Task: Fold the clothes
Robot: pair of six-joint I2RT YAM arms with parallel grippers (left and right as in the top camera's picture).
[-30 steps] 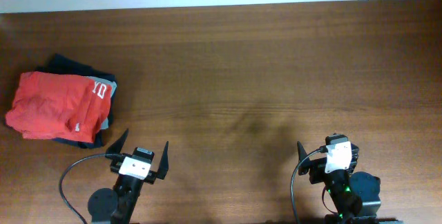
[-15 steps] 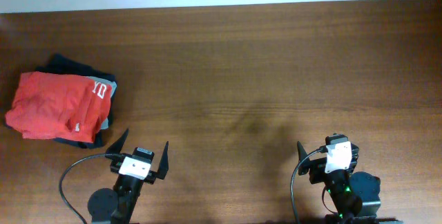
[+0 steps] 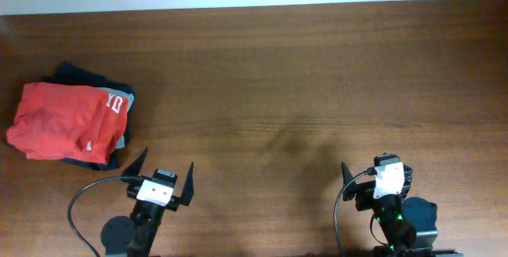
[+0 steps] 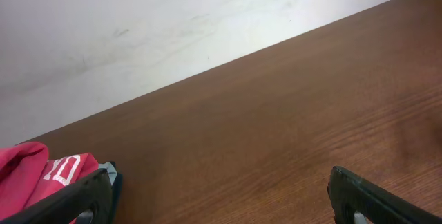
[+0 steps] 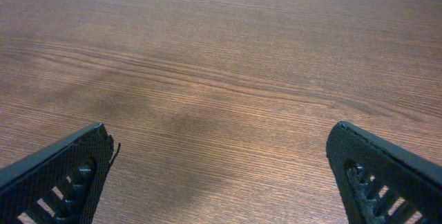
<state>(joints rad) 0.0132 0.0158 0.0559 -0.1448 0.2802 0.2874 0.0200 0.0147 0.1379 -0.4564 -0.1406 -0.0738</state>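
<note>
The clothes are out of view in the right wrist frame. My left gripper rests near the table's front edge at the left, open, with only bare wood between its fingers. In its wrist view the left gripper faces the back wall. My right gripper sits at the front right, also open. The right wrist view shows the right gripper spread wide over bare wood grain, nothing held.
At the left edge a folded red shirt with white print lies on folded navy and grey garments. The same red shirt shows beside my left finger. Brown wooden table; white wall behind.
</note>
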